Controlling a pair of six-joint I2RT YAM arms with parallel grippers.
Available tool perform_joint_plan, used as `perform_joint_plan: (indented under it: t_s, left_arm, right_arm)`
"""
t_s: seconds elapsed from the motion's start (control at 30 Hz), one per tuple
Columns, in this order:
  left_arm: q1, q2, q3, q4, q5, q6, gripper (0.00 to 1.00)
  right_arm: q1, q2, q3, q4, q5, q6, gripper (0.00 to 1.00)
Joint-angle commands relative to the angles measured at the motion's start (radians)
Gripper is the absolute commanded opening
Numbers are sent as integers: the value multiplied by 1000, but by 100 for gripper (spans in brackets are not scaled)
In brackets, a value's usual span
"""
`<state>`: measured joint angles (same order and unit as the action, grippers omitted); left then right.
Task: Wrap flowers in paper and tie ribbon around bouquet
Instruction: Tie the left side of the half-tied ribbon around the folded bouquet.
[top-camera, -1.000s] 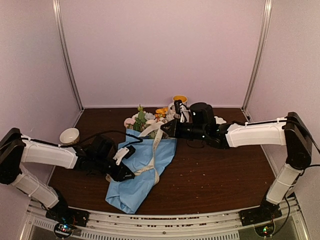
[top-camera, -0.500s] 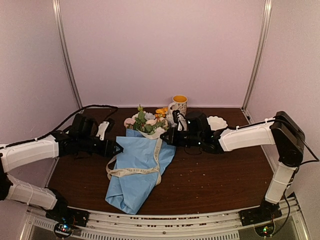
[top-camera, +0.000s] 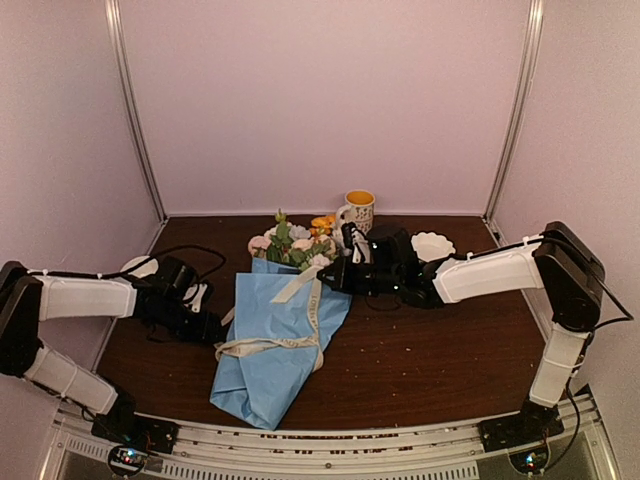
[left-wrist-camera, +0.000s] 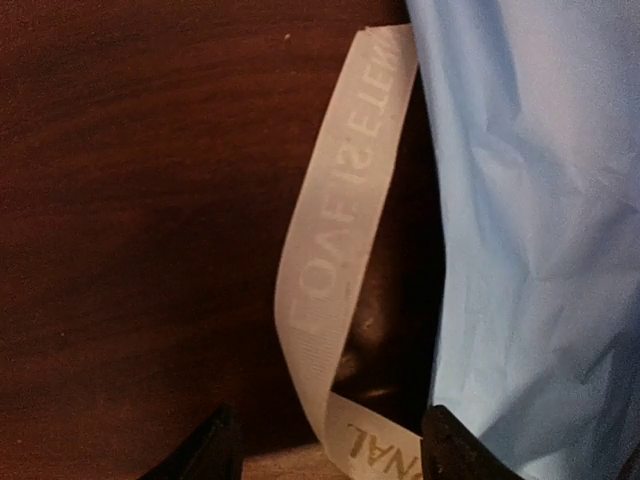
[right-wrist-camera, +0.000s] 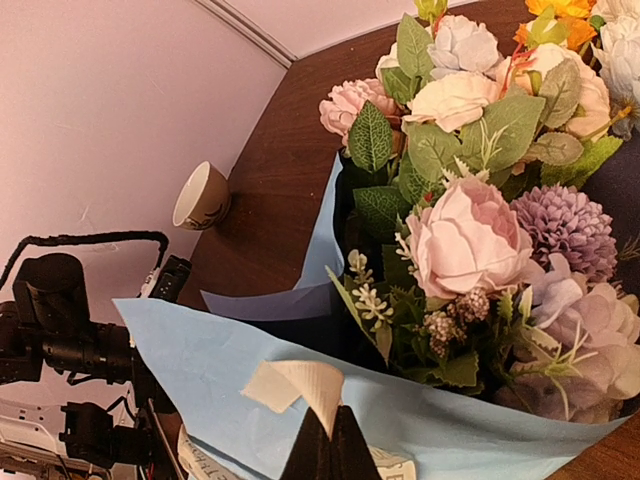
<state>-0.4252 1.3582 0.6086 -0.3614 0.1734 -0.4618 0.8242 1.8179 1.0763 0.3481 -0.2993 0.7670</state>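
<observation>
Between the left claw's (top-camera: 212, 323) parted, empty jaws, the cream lettered fabric ribbon (left-wrist-camera: 340, 250) is found lying lengthwise, beside light blue paper (top-camera: 270, 350); another part is pinched by the closed right claw (right-wrist-camera: 325, 440).

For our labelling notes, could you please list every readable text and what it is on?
"LOVE is ETER", on the ribbon, letters flipped, running to its cut end.
"NAL", on the same ribbon's lower fold.
The mug has dark print that is too small to read.
</observation>
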Motion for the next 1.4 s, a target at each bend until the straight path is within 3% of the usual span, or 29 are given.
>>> perform_joint_plan:
  t_s: [0.0, 0.13, 0.23, 0.33, 0.67, 0.9, 1.37]
  left_arm:
    - [5, 47, -12, 9, -74, 24, 64]
    - [6, 118, -5, 56, -56, 32, 52]
    - [5, 138, 3, 83, -52, 37, 20]
    - [5, 134, 16, 99, -63, 36, 0]
    - [61, 40, -19, 160, -121, -4, 0]
    - [100, -114, -64, 195, -179, -21, 0]
    - [290, -220, -113, 217, -241, -112, 0]
  right_arm:
    - [6, 0, 30, 22, -15, 4, 0]
    - [9, -4, 34, 26, -18, 6, 0]
    - [9, -19, 34, 16, -12, -4, 0]
    - [7, -39, 35, -6, 2, -23, 0]
    - [-61, -172, -41, -43, 47, -63, 0]
    - [-178, -336, -216, -39, 59, -63, 0]
    - [-622, -784, -683, -100, 11, -36, 0]
